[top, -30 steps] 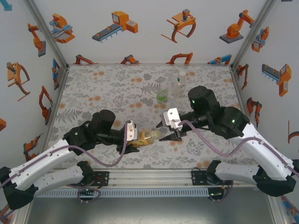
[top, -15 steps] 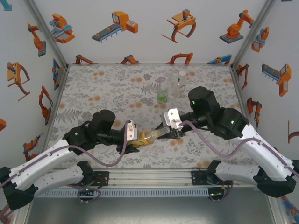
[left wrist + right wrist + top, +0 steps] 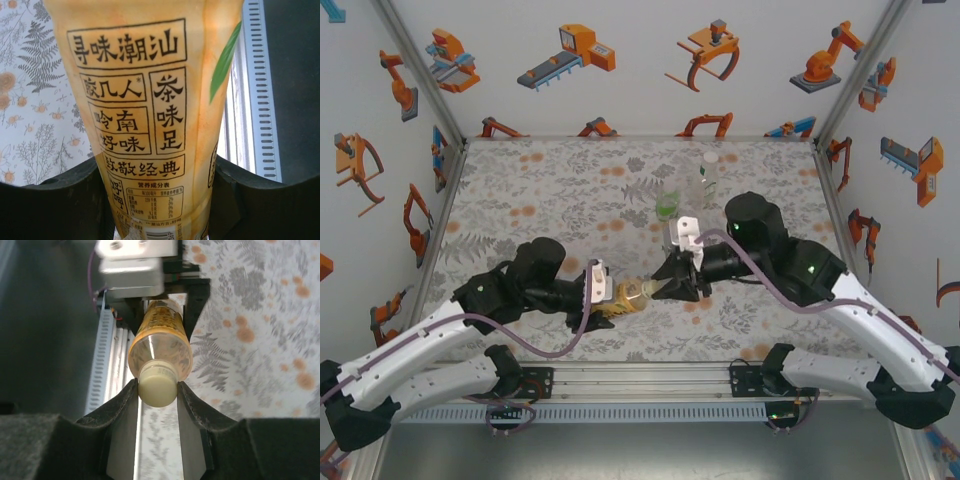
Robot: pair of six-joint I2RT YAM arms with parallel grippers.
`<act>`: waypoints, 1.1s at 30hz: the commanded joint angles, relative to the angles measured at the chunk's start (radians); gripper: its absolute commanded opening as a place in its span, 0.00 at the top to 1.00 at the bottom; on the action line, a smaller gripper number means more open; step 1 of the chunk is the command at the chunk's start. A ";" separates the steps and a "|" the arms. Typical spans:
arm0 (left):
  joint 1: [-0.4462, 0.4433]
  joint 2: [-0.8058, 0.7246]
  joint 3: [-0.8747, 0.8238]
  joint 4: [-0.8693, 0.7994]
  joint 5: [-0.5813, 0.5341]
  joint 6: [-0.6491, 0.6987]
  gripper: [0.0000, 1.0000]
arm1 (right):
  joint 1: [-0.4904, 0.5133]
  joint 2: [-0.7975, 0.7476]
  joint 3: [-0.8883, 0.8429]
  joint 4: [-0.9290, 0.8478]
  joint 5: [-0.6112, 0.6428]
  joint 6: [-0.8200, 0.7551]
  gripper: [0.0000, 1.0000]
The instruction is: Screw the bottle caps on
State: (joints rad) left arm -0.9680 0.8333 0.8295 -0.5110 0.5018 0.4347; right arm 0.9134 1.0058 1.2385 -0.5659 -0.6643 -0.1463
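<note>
Over the flowered table the two arms meet near the front edge, and the amber bottle lies on its side between them, lifted off the surface. The left gripper is pressed together on the bottle's body, with the neck pointing away from it toward the right arm. The main change of the last second is at the right gripper. A second ago its jaws stood wider, just beside the neck; now they have come together on the pale cap, and the right wrist has turned, so its white mount sits higher than before. This probably means that the screwing of this cap is beginning, or that one turn is already under way. How tight the cap sits cannot be told. Just beyond the right gripper, close to it in the top view, the green bottle and the clear bottle stand upright, so most of the task seems still to come. The right wrist view gives what the top view hides: both fingers touch the cap on opposite sides, and the cap sits straight on the neck of the bottle. The left wrist view shows the yellow label with dark printed characters, and the bottle's lower part clamped between the black fingers.
</note>
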 commanded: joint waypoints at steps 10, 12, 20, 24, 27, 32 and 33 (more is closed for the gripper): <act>-0.001 -0.025 -0.004 0.090 -0.128 -0.022 1.00 | 0.005 0.071 -0.066 0.035 0.287 1.237 1.00; -0.001 -0.023 -0.006 0.093 -0.142 -0.023 1.00 | 0.005 0.070 -0.084 0.029 0.297 1.371 1.00; -0.001 0.003 0.003 0.091 -0.139 -0.018 1.00 | -0.002 0.074 -0.088 0.020 0.307 1.482 1.00; -0.001 0.010 0.011 0.082 -0.126 -0.014 1.00 | -0.002 0.077 -0.075 0.015 0.307 1.459 1.00; -0.001 0.007 0.008 0.084 -0.123 -0.011 1.00 | -0.004 0.086 -0.048 -0.013 0.310 1.421 0.94; -0.001 0.007 0.014 0.077 -0.118 0.000 1.00 | -0.005 0.086 -0.005 -0.048 0.324 1.331 0.71; -0.001 0.007 0.014 0.075 -0.116 0.002 1.00 | -0.007 0.082 0.005 -0.048 0.328 1.286 0.66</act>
State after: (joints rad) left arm -0.9661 0.8421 0.8066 -0.5438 0.3157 0.4198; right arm 0.9028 1.0790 1.2003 -0.6098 -0.3267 1.2285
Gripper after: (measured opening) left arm 0.538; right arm 0.342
